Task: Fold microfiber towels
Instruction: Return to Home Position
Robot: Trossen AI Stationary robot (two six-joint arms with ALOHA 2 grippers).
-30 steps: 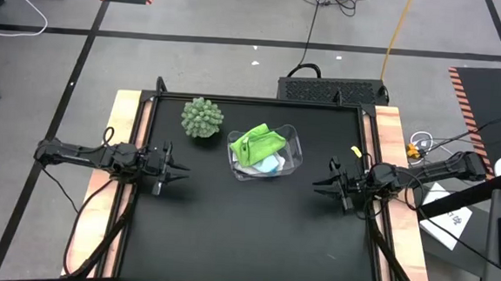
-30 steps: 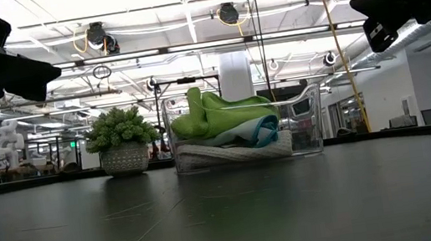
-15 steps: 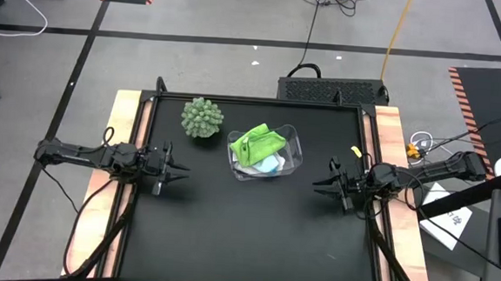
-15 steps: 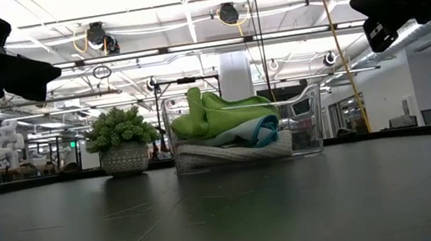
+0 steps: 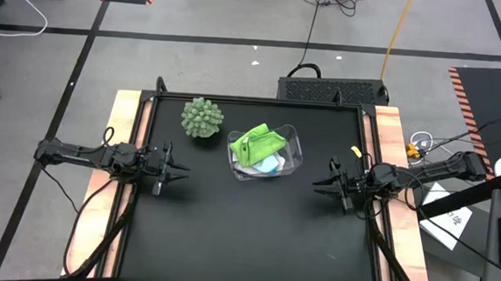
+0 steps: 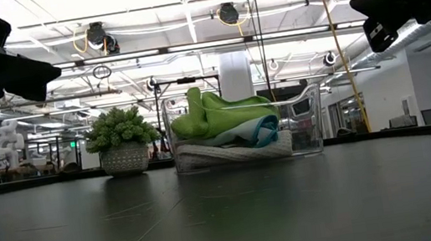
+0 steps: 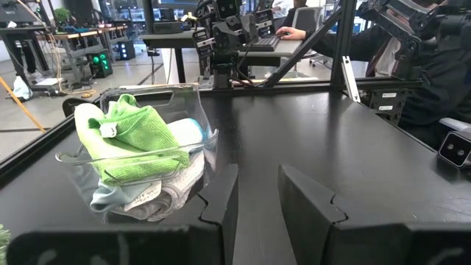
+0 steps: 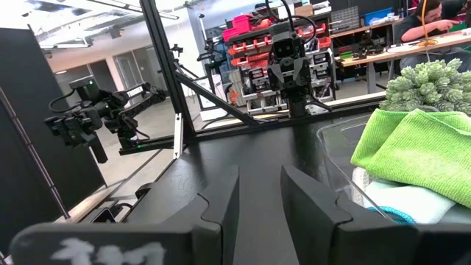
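**Both arms parked, towels binned**

Left claw [image 5: 179,168] and right claw [image 5: 319,185] hang spread and empty over opposite worktop [image 5: 245,236] edges, unmoved this past second. Farther back, the green towel [image 5: 259,143] lies atop the blue towel [image 6: 263,129] and white towel [image 6: 229,154] inside the bin [image 5: 297,143]. Folding appears not to have started.
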